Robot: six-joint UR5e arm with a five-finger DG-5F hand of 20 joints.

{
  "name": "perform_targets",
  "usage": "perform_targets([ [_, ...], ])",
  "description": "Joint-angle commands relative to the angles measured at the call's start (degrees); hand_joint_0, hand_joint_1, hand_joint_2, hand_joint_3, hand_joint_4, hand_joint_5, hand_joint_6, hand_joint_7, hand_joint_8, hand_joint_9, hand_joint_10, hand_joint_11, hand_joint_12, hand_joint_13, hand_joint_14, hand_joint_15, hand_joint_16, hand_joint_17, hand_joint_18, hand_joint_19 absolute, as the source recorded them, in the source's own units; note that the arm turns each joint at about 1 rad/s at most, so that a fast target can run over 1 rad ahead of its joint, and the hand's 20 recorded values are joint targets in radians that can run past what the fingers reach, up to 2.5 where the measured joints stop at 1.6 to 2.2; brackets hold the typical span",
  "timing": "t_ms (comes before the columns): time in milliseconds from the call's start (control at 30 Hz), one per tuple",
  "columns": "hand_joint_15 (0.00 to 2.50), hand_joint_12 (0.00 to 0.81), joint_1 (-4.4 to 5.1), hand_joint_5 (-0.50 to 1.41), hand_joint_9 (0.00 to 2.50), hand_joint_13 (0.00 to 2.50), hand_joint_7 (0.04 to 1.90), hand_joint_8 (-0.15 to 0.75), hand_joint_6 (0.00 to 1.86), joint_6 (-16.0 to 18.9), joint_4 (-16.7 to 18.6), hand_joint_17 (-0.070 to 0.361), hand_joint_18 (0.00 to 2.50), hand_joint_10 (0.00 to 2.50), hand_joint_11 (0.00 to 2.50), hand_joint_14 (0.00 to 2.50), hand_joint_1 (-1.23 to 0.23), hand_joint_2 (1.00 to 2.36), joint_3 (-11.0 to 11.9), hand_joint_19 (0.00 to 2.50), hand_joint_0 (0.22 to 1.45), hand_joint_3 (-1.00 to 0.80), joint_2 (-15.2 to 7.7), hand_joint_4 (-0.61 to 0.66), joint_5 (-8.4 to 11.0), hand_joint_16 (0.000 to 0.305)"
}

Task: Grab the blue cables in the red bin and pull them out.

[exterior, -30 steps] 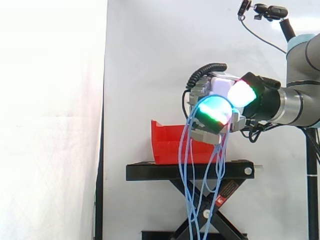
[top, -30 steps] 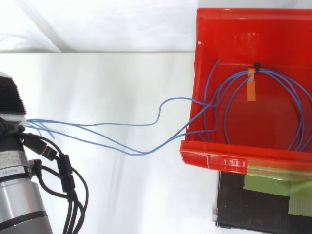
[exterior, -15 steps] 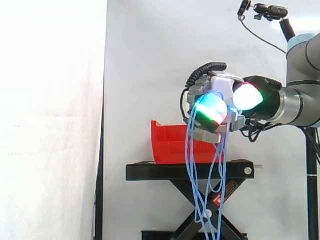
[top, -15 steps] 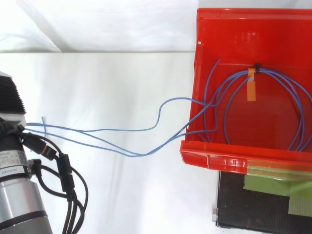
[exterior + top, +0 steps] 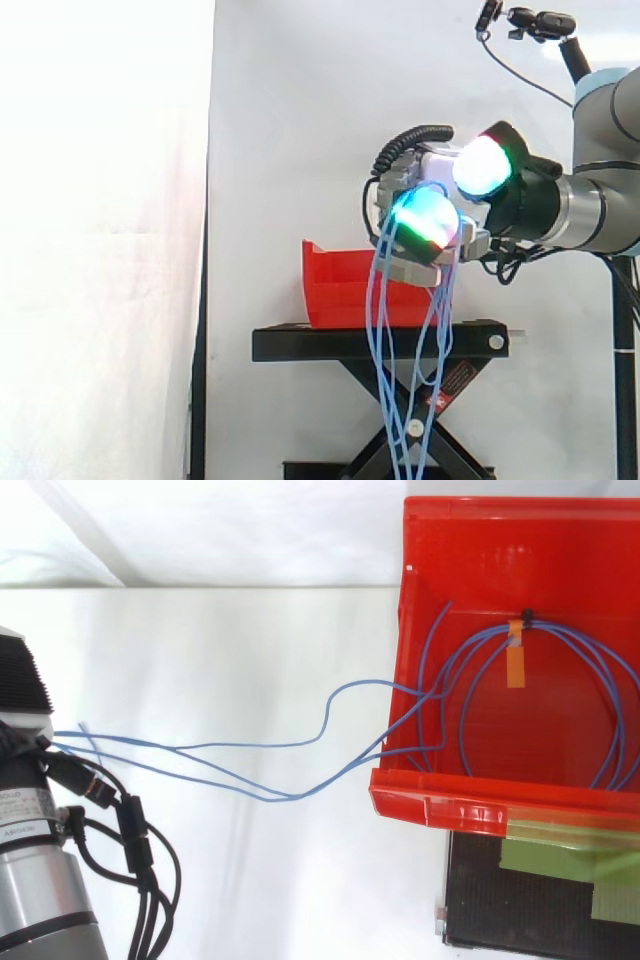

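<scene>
The blue cables [image 5: 545,628] lie coiled on the floor of the red bin [image 5: 480,805], bound at the far side by a black tie with an orange tag [image 5: 515,667]. Several strands climb over the bin's wall on my side and run, in the top view, nearly level across the white surface to where my arm [image 5: 40,900] enters at the left edge. Seen from the side, my hand [image 5: 425,220] hangs above the bin [image 5: 340,290] and the black stand [image 5: 380,343], its glowing pads curled round the strands, which drop from my grasp in long slack loops [image 5: 385,340] past the stand's top.

The coil sits away from my hand, on the far side of that wall, and the strands' long axis points straight from grip to bin. I judge the pull must run along that line, away from the bin. The slack has to be taken up before the coil stirs, and the tied bundle may catch on the wall.
</scene>
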Motion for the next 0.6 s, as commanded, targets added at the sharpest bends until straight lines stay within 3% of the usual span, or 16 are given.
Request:
perform_targets([
  [0,1.53,0.366,-0.05,0.96,1.36,1.56,0.65,0.26,0.01,0.0,0.0,0.112,1.02,0.03,0.99,0.21,-0.71,1.0,0.0,1.16,0.68,-1.0,0.1,0.3,0.0,0.05],
  [133,1.52,0.389,-0.05,1.05,1.44,1.62,0.63,0.257,0.02,0.0,0.0,0.118,1.07,0.03,0.98,0.18,-0.64,1.0,0.0,1.14,0.65,-1.0,0.1,0.36,0.0,0.052],
  [567,1.58,0.387,-0.05,1.24,1.61,1.74,0.62,0.248,0.02,0.0,-0.1,0.12,1.15,0.04,0.96,0.06,-0.64,1.0,0.0,1.1,0.63,-1.0,0.0,0.36,0.0,0.053],
])
